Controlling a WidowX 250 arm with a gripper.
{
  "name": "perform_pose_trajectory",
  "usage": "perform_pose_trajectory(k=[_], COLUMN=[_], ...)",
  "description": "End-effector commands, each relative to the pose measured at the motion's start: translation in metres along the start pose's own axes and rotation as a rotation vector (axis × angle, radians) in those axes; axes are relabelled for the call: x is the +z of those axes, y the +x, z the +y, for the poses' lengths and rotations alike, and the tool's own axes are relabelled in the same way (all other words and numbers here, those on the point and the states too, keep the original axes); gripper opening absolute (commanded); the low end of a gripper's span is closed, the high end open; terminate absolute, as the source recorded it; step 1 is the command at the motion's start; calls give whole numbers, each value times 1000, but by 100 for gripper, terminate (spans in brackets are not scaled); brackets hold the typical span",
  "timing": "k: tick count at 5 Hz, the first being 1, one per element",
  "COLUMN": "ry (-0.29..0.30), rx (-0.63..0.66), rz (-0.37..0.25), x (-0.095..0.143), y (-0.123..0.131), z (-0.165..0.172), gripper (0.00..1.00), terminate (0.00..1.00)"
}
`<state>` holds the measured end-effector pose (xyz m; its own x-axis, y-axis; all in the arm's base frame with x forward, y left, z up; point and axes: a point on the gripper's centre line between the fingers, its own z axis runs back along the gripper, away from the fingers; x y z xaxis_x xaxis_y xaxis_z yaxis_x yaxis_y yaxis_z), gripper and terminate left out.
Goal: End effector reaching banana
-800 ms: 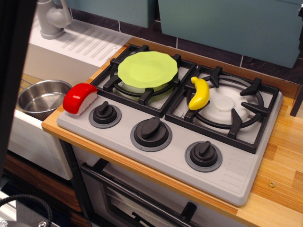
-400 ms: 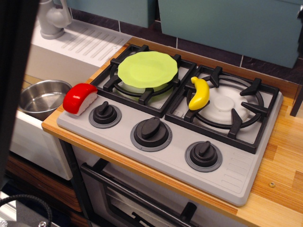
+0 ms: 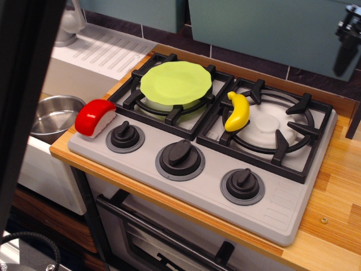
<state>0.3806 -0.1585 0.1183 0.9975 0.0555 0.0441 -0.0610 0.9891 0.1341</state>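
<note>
A dark part of the claw (image 3: 345, 42) now enters at the upper right edge of the view, where a moment ago only the teal back panel showed; at the same time the black bar along the left edge covers more of the frame than it did, hiding more of the faucet (image 3: 70, 25). Only one blurred dark finger and a bit of its mount are visible, so whether the claw is spread or pressed together cannot be told. It holds nothing that can be seen. The banana (image 3: 237, 111) has not moved: it lies on the left side of the right burner grate (image 3: 271, 127), one end pointing toward the green plate (image 3: 176, 82) on the neighbouring grate, the other toward the knobs. The red-and-white sushi piece (image 3: 95, 117) rests unchanged at the front left corner of the stove, and the steel bowl (image 3: 53, 116) sits in the sink beside the bench (image 3: 333, 220). The claw is well apart from the banana, above and to its right. Judgement: the reach is only starting; the claw must travel left and down to reach the fruit.
</note>
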Motion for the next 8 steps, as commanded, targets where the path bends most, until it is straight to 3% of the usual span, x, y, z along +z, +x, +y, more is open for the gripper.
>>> perform_pose_trajectory(k=[1, 4, 6, 8], ry=[-2, 72, 44, 11], rx=[-7, 25, 19, -11], rz=[-61, -9, -31, -62], x=[38, 43, 22, 0], y=[15, -4, -20, -19], z=[27, 47, 68, 85], gripper=[100, 100, 100, 100], terminate=[0, 0, 0, 0])
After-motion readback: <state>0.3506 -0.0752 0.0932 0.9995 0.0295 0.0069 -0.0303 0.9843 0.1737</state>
